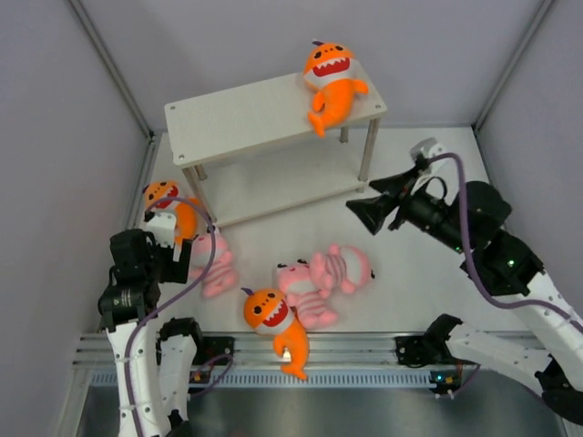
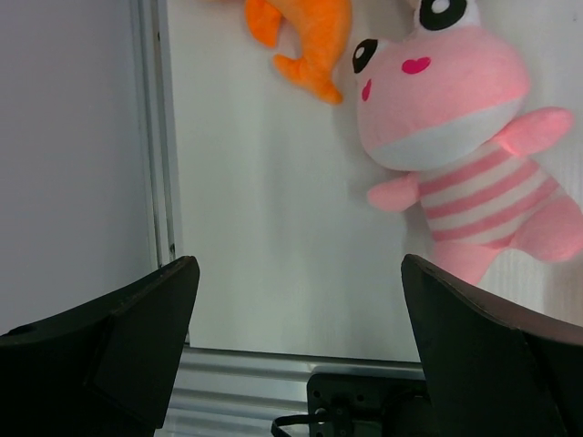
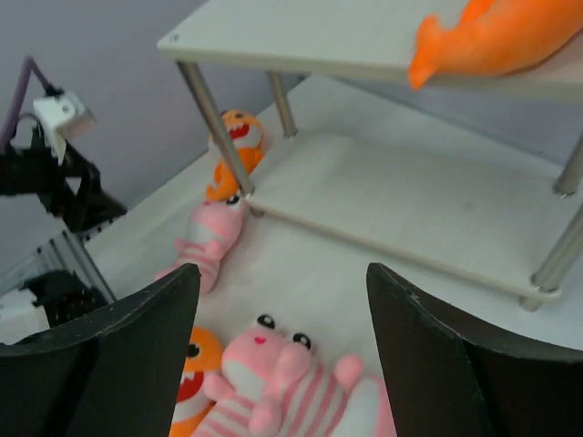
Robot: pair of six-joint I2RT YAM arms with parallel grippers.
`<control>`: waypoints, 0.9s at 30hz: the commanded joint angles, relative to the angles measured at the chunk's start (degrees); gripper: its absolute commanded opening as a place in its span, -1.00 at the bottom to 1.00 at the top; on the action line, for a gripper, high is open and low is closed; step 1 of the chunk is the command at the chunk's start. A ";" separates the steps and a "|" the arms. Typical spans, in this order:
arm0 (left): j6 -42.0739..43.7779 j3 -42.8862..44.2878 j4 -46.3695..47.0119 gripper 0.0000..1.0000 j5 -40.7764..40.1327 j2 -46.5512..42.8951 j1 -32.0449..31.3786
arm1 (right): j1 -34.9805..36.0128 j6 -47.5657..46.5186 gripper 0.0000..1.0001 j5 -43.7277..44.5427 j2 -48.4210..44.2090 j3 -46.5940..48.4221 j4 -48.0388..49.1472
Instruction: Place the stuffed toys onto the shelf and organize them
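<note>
The wooden shelf stands at the back; one orange shark lies on its top board's right end, its tail showing in the right wrist view. A second shark lies by the shelf's left leg, next to a pink creature. Two pink creatures lie piled mid-table, and a third shark is at the front edge. My left gripper is open and empty beside the left pink creature. My right gripper is open and empty, right of the shelf.
Grey walls close in the table on the left, back and right. A metal rail runs along the front edge by the arm bases. The shelf's lower board is bare. A shark tail shows in the left wrist view.
</note>
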 commanded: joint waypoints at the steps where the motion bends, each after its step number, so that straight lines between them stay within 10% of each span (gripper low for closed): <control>1: -1.22 -2.00 -0.07 0.98 -4.28 -1.16 1.04 | 9.14 1.96 0.46 3.31 1.27 -7.76 -0.05; 12: -3.06 -2.97 -0.07 0.98 -7.62 -1.77 3.41 | 49.22 0.54 0.47 27.22 9.27 -22.11 6.81; 27: -2.45 -3.15 0.01 0.98 -5.60 -1.77 4.03 | 60.59 13.99 0.38 26.18 24.65 -25.54 16.91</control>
